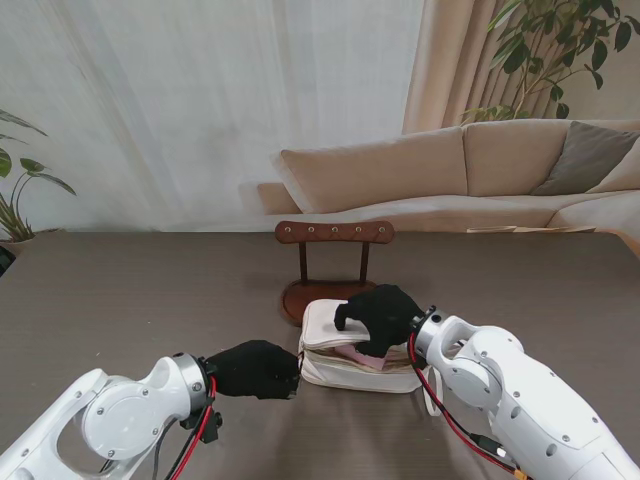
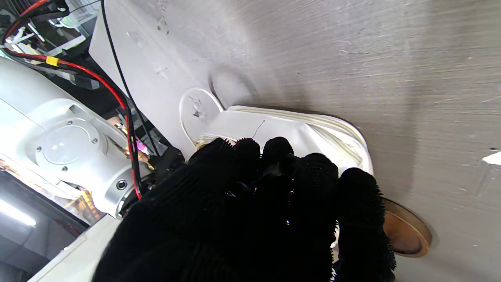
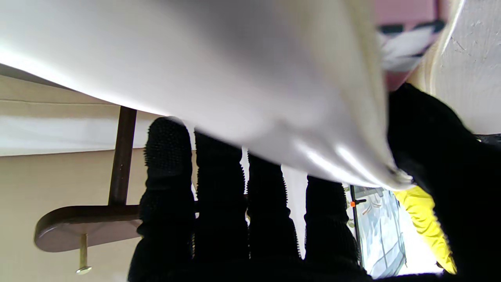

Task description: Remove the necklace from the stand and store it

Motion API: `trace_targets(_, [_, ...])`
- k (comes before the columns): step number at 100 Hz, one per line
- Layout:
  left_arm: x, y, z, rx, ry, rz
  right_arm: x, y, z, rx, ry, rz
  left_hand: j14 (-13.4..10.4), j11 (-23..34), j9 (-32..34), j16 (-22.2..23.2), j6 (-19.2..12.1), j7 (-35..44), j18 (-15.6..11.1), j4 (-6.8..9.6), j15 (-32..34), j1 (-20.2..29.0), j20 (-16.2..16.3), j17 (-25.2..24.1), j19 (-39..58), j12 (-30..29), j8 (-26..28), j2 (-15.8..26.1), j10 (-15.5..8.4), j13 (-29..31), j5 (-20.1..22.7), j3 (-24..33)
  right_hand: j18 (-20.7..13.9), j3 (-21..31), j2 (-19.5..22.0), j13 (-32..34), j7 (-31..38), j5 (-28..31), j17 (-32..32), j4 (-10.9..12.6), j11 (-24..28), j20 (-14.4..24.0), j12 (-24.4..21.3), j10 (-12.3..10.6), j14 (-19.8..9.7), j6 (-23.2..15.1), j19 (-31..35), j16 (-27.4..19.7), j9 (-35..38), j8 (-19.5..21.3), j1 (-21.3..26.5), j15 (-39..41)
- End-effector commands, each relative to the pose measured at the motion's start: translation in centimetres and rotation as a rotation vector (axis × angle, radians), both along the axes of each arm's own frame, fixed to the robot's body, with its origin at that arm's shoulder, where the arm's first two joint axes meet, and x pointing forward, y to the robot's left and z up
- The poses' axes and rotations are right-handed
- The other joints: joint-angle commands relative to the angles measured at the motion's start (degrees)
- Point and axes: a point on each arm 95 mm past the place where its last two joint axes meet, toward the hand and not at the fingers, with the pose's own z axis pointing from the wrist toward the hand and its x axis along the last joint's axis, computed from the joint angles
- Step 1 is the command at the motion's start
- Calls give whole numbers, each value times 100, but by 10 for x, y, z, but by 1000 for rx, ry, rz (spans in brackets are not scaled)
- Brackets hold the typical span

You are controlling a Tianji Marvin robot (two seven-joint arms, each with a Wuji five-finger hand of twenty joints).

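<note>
Stand view: right hand (image 1: 383,318) grips the pouch (image 1: 355,372) flap, holding it open; left hand (image 1: 255,369), fingers curled, moves in at its 9 o'clock end. Stand (image 1: 334,262) at 12 o'clock; necklace glints in left hand.

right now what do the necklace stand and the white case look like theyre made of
The necklace stand looks like dark, smooth-finished wood: brown bar, posts, oval base, small metal pegs. The white case looks like soft faux leather or vinyl with a slight sheen and stitched-looking edges; its lining appears cream.
</note>
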Motion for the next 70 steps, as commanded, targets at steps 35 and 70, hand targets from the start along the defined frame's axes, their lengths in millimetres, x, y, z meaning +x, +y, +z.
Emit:
trace_targets(35, [-2, -24, 10, -47, -1, -83, -18, -12, -50, -71, 164, -8, 20, 189, 295, 157, -446, 357, 13, -65, 291, 234, -20, 114, 229, 5, -8, 107, 58, 248, 136, -110, -307, 452, 464, 549, 228, 415, -613, 242, 90, -97, 113, -331, -509, -348, 358, -474, 623, 63, 471, -1388])
trace_targets(70, [-3, -35, 13, -73, -22, -109, -20, -8, -51, -58, 197, 9, -29, 217, 333, 167, -451, 369, 14, -73, 354, 206, -26, 194, 275, -19, -8, 99, 47, 296, 140, -95, -430, 403, 526, 664, 258, 495, -513, 203, 100, -99, 133, -339, -573, -281, 457, -452, 712, -5, 453, -1358])
